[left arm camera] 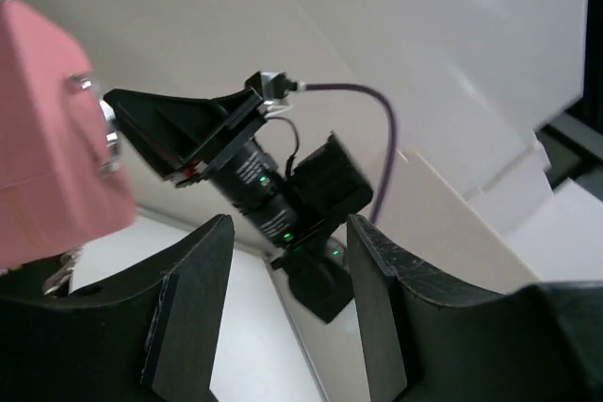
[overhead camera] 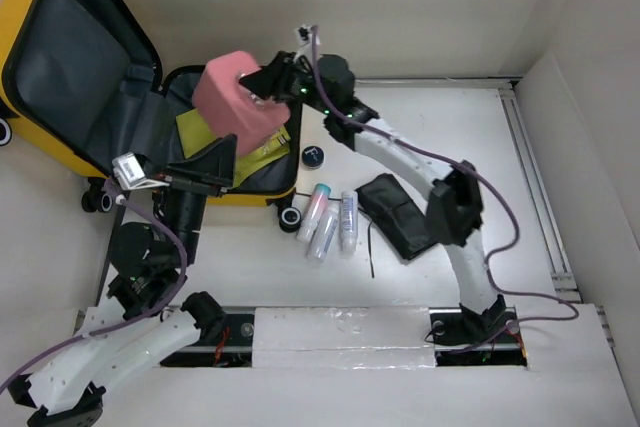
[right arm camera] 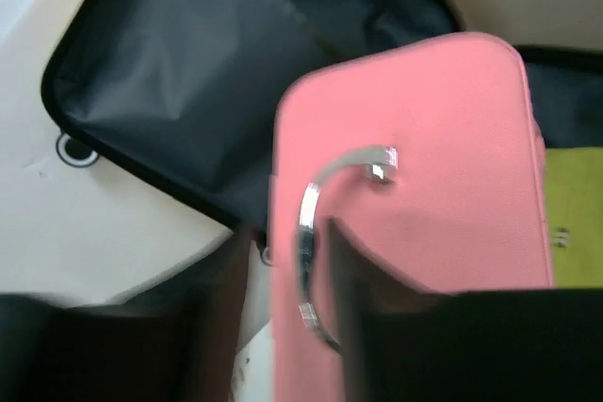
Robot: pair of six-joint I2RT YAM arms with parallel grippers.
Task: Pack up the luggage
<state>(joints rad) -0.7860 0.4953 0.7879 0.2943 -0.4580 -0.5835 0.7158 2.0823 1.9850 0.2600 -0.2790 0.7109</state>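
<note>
The yellow luggage [overhead camera: 75,57] lies open at the far left, its dark grey lining showing, also in the right wrist view [right arm camera: 188,72]. My right gripper [overhead camera: 268,82] is partly open around the silver handle [right arm camera: 306,223] of a small pink box-shaped case [overhead camera: 232,97] and holds it in the air over the luggage's lower half. The case also shows in the right wrist view [right arm camera: 424,138] between my fingers [right arm camera: 297,317]. My left gripper [overhead camera: 222,159] is open and empty at the luggage's near edge, pointing up at the pink case [left arm camera: 47,167]; nothing lies between its fingers [left arm camera: 287,233].
A yellow-green flat item [overhead camera: 200,129] lies in the luggage under the pink case. On the table to the right are a small round black jar [overhead camera: 313,156], three tubes [overhead camera: 330,217], a flat black pouch [overhead camera: 400,212] and a thin black stick [overhead camera: 370,252].
</note>
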